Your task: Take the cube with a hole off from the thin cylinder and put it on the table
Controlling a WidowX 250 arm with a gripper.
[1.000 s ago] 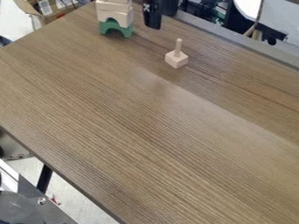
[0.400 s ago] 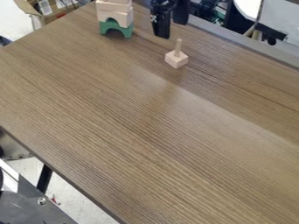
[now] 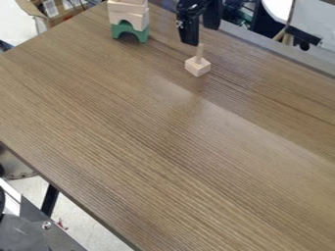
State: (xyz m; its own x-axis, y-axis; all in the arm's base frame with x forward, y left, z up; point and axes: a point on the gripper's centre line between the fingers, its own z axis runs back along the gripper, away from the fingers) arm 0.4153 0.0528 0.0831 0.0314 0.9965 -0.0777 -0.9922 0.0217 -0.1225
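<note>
My black gripper (image 3: pixel 202 34) hangs at the top of the camera view, open, with its two fingers apart and nothing held between them. Just below it, a pale wooden cube (image 3: pixel 198 67) rests on the brown table (image 3: pixel 157 132). The thin cylinder (image 3: pixel 200 51) stands upright out of the cube's top, its upper end close to the fingertips in the view. Whether gripper and cylinder touch, I cannot tell.
To the left of the gripper, pale wooden blocks (image 3: pixel 131 14) are stacked on a green arch block (image 3: pixel 130 32). A grey rail (image 3: pixel 275 51) runs along the table's far edge. Boxes and cables lie beyond the table.
The gripper has moved right and somewhat down in the view, from left of the cylinder to just above it. The cube, cylinder and stacked blocks have stayed put.
</note>
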